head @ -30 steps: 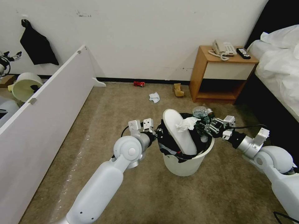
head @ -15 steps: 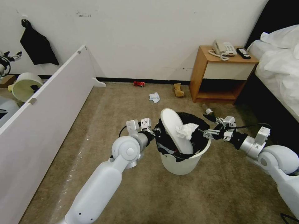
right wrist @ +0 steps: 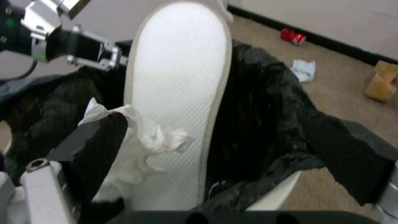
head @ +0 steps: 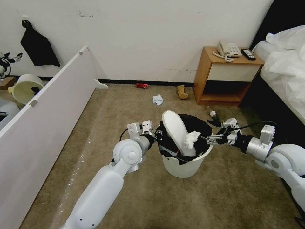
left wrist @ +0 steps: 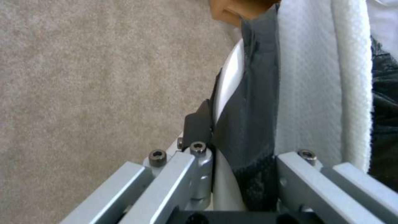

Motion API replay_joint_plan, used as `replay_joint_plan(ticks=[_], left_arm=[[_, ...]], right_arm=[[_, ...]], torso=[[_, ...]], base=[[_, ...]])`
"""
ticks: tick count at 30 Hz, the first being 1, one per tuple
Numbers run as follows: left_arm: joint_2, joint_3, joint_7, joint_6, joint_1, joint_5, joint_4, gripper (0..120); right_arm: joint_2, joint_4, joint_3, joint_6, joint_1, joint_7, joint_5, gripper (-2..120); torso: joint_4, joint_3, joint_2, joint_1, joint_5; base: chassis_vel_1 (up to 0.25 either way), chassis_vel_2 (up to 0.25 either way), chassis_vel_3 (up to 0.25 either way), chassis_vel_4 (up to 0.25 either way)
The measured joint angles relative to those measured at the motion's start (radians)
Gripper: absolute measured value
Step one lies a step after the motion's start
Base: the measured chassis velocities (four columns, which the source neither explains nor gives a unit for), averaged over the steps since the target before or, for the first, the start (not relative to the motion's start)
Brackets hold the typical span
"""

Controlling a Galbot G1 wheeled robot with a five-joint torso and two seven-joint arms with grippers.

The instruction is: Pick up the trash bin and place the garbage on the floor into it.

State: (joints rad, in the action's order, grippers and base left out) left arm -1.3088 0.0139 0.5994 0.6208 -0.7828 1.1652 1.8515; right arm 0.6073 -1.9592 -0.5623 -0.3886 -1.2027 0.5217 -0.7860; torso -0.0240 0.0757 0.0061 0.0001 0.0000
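White trash bin (head: pixel 183 165): our left hand (head: pixel 157 135) clamps its rim for steadiness; right hand (head: pixel 212 139) beside it, spread, empty.

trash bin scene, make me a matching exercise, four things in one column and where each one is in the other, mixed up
Things:
1. white slipper
2. crushed red can
3. telephone
4. left gripper

Places:
A. on the wooden nightstand
B. clamped on the rim of the trash bin
C. on the floor by the black skirting
D. standing on end inside the bin

Pairs: 1-D, 2-C, 3-A, 4-B
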Motion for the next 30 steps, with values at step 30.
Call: replay_joint_plan(ticks=[30], left_arm=[[-0.007, -0.004, -0.027, -0.006, -0.016, -0.043, 0.011, 4]], right_arm=[[-0.141, -0.160, 0.004, -0.353, 0.066, -0.358, -0.243, 100]], torso=[[0.0000, 0.000, 0.000, 0.000, 0.0000]], base=[[0.000, 0.000, 0.000, 0.000]])
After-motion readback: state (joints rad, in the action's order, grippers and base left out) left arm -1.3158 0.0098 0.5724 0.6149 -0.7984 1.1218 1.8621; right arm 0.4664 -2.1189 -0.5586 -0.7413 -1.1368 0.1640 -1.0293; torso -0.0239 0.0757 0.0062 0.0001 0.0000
